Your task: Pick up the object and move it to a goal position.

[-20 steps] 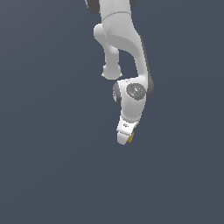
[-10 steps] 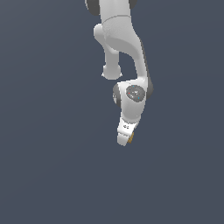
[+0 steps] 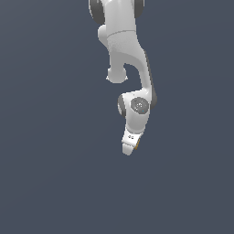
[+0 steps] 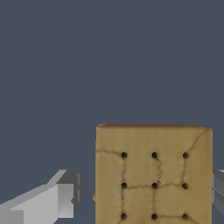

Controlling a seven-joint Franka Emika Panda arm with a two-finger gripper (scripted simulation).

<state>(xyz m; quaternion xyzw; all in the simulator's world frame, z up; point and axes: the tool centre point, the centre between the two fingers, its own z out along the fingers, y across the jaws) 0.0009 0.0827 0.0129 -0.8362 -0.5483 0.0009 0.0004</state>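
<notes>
With the arm reaching down over the grey floor, the gripper (image 3: 130,148) sits low around the block (image 4: 153,175), a small tan square dotted on top. In the wrist view one finger (image 4: 61,199) stands clear of the block's side, the other just beside its far edge, so the jaws are apart and not yet holding. I'd centre the block between the fingers, then close gently and evenly before lifting.
</notes>
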